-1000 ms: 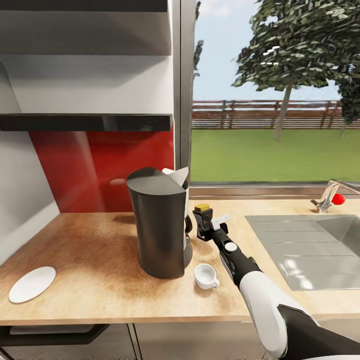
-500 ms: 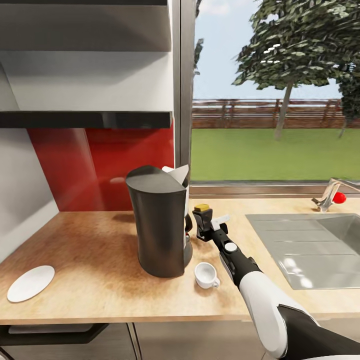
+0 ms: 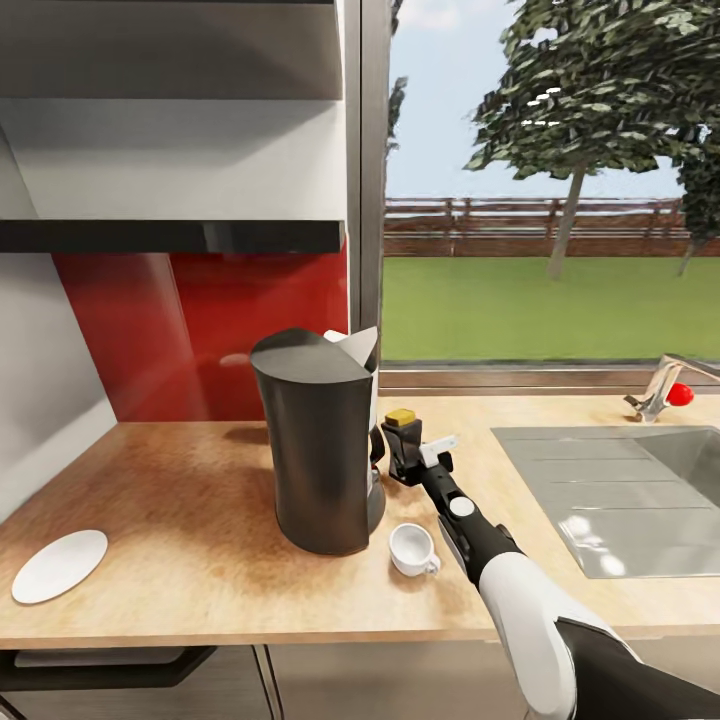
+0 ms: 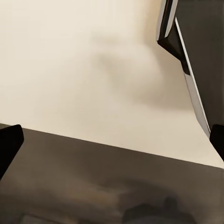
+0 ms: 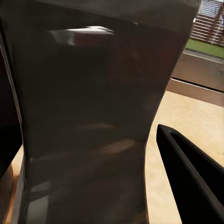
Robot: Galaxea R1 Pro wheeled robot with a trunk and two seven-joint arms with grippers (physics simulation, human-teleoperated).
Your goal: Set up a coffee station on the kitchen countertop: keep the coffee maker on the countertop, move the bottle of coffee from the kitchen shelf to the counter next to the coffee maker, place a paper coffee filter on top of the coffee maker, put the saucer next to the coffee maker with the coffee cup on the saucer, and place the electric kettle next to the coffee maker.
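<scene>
Since the bottle [image 3: 401,440] is small, rigid, smooth and probably light, my right end effector [image 3: 407,462] holds it at the waist, on the worktop [image 3: 180,520] just beside the coffee maker [image 3: 318,445]

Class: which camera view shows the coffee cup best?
The head view: the whole cup stands on the countertop, handle toward the right arm. The right wrist view faces the coffee bottle close up; the left wrist view faces blurred pale and dark surfaces.
</scene>
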